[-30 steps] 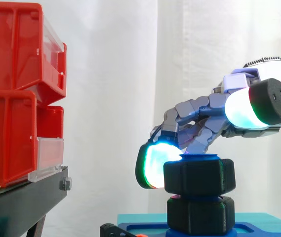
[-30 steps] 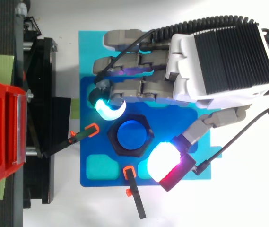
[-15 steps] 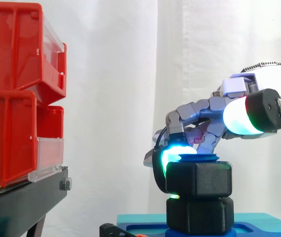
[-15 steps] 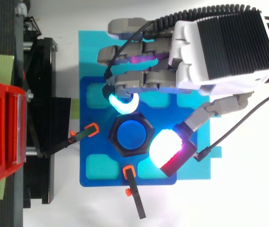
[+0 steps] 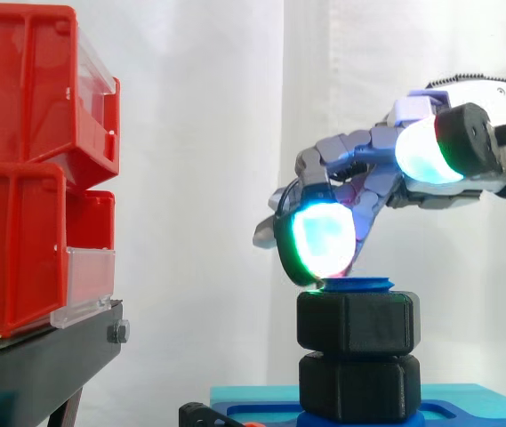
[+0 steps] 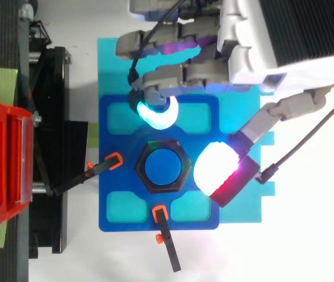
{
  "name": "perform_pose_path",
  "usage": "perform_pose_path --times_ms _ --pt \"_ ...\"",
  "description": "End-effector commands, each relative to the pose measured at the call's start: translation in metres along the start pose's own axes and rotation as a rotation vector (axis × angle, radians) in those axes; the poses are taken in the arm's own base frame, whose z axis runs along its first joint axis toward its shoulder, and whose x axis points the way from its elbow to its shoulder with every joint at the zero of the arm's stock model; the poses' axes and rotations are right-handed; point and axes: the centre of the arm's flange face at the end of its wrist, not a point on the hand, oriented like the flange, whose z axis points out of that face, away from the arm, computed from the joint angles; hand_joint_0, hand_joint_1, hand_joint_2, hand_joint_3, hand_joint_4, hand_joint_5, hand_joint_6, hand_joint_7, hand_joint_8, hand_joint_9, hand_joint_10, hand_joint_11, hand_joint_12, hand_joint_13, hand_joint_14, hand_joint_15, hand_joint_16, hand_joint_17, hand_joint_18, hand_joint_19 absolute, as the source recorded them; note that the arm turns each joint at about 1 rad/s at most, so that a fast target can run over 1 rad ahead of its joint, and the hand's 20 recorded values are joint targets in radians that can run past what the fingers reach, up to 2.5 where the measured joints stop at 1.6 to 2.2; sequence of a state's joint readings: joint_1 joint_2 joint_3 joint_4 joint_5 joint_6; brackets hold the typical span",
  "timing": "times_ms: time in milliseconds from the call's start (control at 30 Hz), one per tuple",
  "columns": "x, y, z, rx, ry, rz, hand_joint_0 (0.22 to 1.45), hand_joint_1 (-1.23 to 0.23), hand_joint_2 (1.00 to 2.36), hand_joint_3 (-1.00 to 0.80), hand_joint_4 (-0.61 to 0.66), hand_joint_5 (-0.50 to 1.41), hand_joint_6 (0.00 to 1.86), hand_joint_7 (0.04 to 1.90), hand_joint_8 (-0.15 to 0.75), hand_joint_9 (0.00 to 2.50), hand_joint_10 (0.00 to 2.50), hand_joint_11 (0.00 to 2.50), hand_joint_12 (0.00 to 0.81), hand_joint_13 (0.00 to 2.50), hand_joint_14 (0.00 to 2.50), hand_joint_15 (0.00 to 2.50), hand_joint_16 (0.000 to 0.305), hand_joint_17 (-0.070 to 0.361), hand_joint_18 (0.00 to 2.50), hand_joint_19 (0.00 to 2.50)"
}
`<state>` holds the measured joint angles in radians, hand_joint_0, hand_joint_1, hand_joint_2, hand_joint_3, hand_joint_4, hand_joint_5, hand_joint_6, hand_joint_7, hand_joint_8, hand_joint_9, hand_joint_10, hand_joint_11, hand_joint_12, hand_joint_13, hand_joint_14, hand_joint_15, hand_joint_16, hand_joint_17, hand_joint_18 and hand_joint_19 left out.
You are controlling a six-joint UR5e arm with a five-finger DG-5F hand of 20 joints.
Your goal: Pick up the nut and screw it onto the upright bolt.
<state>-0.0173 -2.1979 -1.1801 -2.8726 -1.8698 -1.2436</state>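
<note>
We see the red bins (image 5: 21, 169) at 9 o'clock in the side view, well apart from the hand (image 6: 184, 76). Its fingers are loosely bent and spread, gripping nothing. From above, its pads (image 6: 155, 113) sit at 12 and 3 o'clock of the nut (image 5: 356, 322). Over the blue plate (image 6: 131, 227), the nut lies level on the upright bolt (image 6: 162, 167), its axis vertical.

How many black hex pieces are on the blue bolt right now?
2. The upper hex piece sits just below the top of the blue bolt; the lower hex piece is directly under it, just above the blue base. None looks hidden.
</note>
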Motion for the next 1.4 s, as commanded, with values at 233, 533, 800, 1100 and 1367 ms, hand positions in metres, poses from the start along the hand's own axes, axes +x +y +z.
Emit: perform_pose_path --times_ms 233,533,800,1100,1367 --pt "-0.008 0.000 0.000 -0.005 0.007 -0.030 0.48 -0.25 1.00 -0.50 0.27 -0.12 0.50 0.78 0.251 0.69 0.00 0.00 0.302 0.29 0.00 0.00 0.036 0.081 0.00 0.00" --pt "-0.003 0.018 0.011 -0.022 -0.002 -0.031 0.48 -0.24 1.00 -0.50 0.26 -0.13 0.50 0.73 0.248 0.66 0.00 0.00 0.310 0.27 0.00 0.00 0.037 0.083 0.00 0.00" --pt "0.004 0.032 0.019 -0.016 -0.001 -0.029 0.48 -0.23 1.00 -0.50 0.27 -0.13 0.50 0.73 0.248 0.66 0.00 0.00 0.312 0.27 0.00 0.00 0.037 0.084 0.00 0.00" --pt "0.026 0.035 0.018 -0.022 -0.017 -0.014 0.48 -0.23 1.00 -0.50 0.26 -0.13 0.50 0.74 0.253 0.67 0.00 0.00 0.313 0.27 0.00 0.00 0.037 0.084 0.00 0.00" --pt "0.025 0.036 0.019 -0.023 -0.019 -0.006 0.48 -0.23 1.00 -0.50 0.27 -0.13 0.50 0.77 0.259 0.68 0.00 0.00 0.313 0.29 0.00 0.00 0.037 0.084 0.00 0.00"
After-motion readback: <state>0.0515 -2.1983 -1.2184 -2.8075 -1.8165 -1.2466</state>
